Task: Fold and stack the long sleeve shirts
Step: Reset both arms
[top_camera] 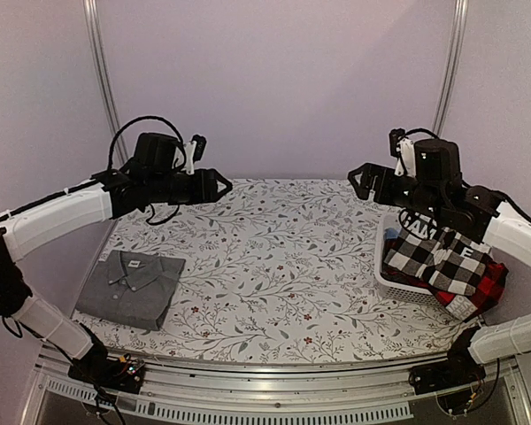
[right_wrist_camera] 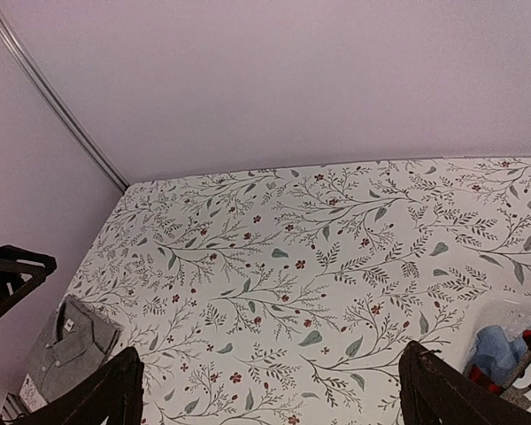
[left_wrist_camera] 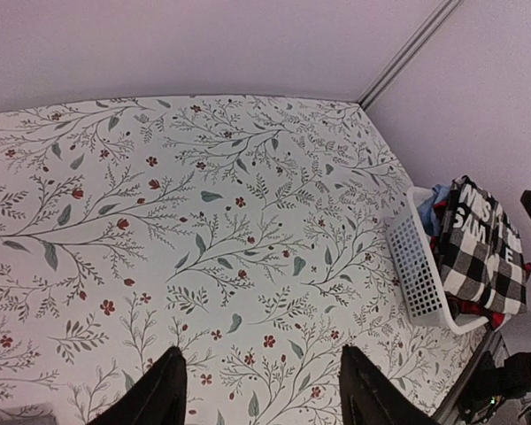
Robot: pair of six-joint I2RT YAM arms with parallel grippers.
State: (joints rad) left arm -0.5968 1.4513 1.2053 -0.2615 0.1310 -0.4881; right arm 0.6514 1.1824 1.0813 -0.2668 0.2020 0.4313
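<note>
Grey folded shirt (top_camera: 131, 288) sits at 8 o'clock, apparently as stack base, checked shirts (top_camera: 442, 261) wait in the basket (top_camera: 391, 282) at 3 o'clock; left jaws half-open, right jaws wide, both empty.

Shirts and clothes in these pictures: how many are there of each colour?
Grey shirt, folded: 1
Black-and-white checked shirt, draped over the white basket: 1
Red-and-black checked shirt, at the basket too: 1
Blue cloth, mostly hidden in the basket, kind unclear: 1
Total: 4
</note>
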